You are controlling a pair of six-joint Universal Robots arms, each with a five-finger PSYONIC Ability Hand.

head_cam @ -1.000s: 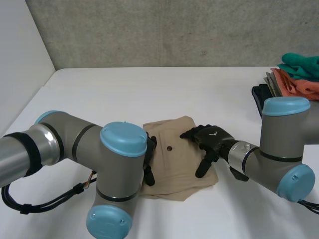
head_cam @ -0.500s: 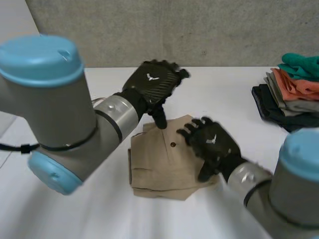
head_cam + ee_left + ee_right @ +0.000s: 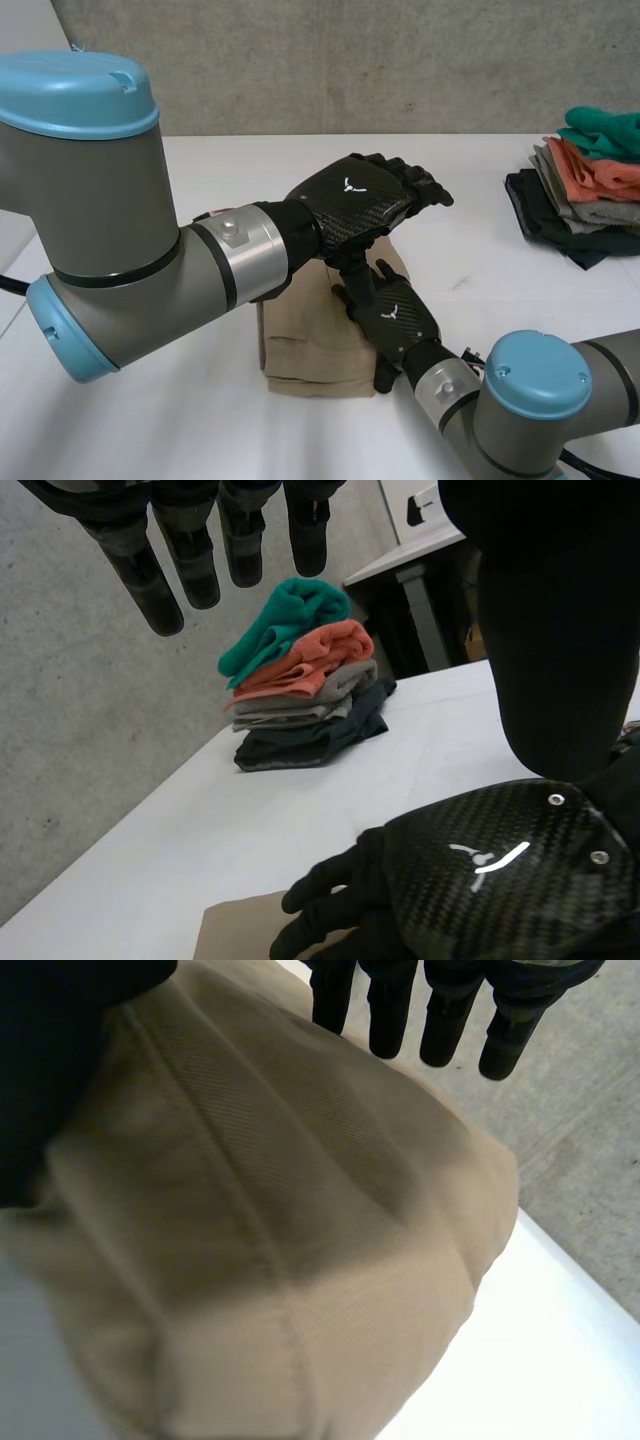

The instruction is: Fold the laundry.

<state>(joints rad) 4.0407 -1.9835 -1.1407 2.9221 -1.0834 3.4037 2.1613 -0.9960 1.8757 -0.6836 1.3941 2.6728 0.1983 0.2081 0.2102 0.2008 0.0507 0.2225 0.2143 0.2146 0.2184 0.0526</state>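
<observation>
- We had our left hand (image 3: 365, 195) raised clear above the table (image 3: 480, 210). Its fingers (image 3: 192, 565) were straight and spread, its thumb hung down, and it held nothing.
- Beneath its palm lay our right hand (image 3: 395, 315), stretched flat over the folded tan cloth (image 3: 300, 345). Its fingers (image 3: 440, 1020) were straight and uncurled, pointing toward the cloth's far edge, and it gripped nothing. We could not tell whether the palm truly pressed the cloth or only hovered close.
- The tan cloth sat as a compact folded packet under the right palm and out to that hand's thumb side. The stack of folded clothes (image 3: 585, 185) stood well beyond the left hand's fingertips, apart from both hands.
- We judged the fold nearly finished, with a last smoothing or the move to the stack left to do.
- Our chief worry was the two hands. The left thumb hung just above the back of the right hand, so lowering the left or lifting the right could knock them together.
- A second worry was the cloth. If the right hand slid off sideways instead of lifting, friction could drag the top layer and open the fold.
- The right thumb lay at the packet's near edge, and catching a layer there on withdrawal could flip it.
</observation>
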